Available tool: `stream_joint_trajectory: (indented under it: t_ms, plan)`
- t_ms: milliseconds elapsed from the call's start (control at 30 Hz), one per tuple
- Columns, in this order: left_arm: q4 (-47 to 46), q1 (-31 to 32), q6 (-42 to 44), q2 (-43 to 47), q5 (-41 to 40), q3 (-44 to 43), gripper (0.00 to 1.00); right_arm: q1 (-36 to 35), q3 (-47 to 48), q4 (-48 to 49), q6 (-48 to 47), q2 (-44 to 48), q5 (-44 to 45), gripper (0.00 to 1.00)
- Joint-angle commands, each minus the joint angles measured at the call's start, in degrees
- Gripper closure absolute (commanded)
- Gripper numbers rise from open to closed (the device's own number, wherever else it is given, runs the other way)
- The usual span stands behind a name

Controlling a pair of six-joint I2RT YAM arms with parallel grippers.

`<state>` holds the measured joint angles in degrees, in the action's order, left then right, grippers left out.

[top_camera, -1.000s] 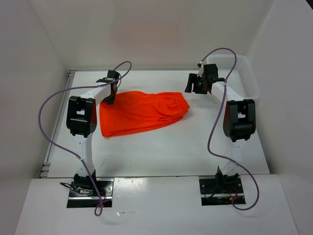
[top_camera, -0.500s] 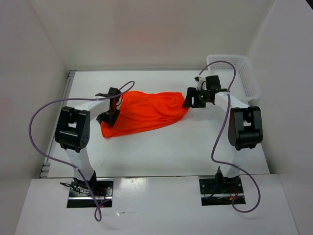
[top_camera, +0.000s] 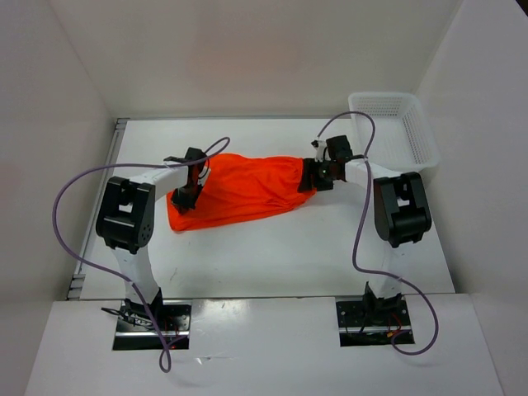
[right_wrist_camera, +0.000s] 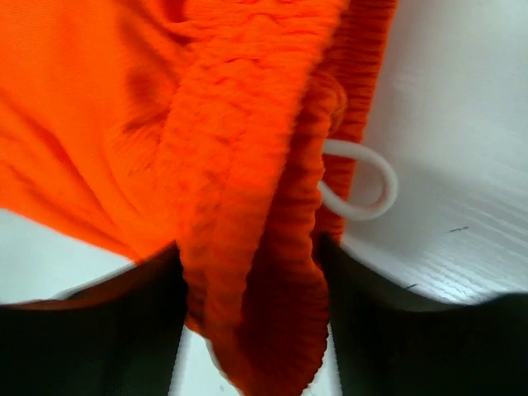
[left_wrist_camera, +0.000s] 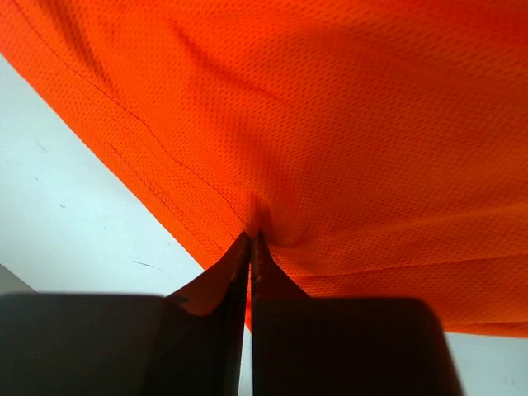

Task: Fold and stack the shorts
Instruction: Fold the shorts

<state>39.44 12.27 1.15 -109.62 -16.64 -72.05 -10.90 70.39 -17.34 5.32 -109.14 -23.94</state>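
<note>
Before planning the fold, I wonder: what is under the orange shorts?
Beside the shorts only the white table shows. What lies beneath them is hidden by the fabric.

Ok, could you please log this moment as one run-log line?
left claw: shut on shorts | right claw: astride waistband, grip unclear | shorts: lying on table

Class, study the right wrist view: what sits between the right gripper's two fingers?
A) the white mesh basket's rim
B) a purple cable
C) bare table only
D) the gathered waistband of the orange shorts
D: in the right wrist view, the ribbed orange waistband of the shorts runs down between the two dark fingers of the right gripper.
</note>
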Motion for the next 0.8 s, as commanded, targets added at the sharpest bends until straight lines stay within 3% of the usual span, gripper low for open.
stream_joint_trajectory:
  t_ms: [0,100,133,233,433,600,633,667,700,767]
  plan:
    - [0.46,-0.58,-1.15,-1.92,-1.27,3.06,1.00,-0.79,-0.26,3.11,4.25,-1.78,5.47,0.46]
    - [0.46,-1.81,-1.15,1.07,-5.32,3.67,1.00,-0.79,-0.25,3.11,4.87,-2.39,12.59,0.67]
    - [0.98,-3.03,-1.15,1.86,-7.33,3.67,1.00,-0.79,-0.78,3.11,4.87,-1.87,14.35,0.78]
    - [2.30,-5.41,-1.15,4.68,-10.76,2.97,1.00,-0.79,-1.40,1.87,4.26,0.50,14.98,0.92]
    - [4.94,-6.47,-1.15,8.46,-12.63,2.44,1.00,-0.79,-6.48,-0.15,3.73,7.88,8.39,1.00]
    - [5.47,-2.35,-1.15,7.85,-9.03,8.24,1.00,-0.79,-13.52,-0.76,4.51,12.89,7.34,1.00]
    - [5.47,-1.73,-1.15,7.24,-8.32,8.24,1.00,-0.79,-14.22,-0.76,5.30,13.42,6.81,0.99]
    - [5.47,-1.03,-1.15,7.23,-7.71,8.85,1.00,-0.79,-14.75,-0.24,5.31,13.43,6.28,0.89]
    - [5.47,-1.02,-1.15,6.62,-6.92,8.86,1.00,-0.79,-15.45,-0.23,5.83,14.13,5.23,0.76]
    - [4.94,-1.02,-1.15,5.91,-7.61,10.34,1.00,-0.79,-15.46,-0.23,5.84,14.65,4.27,0.40]
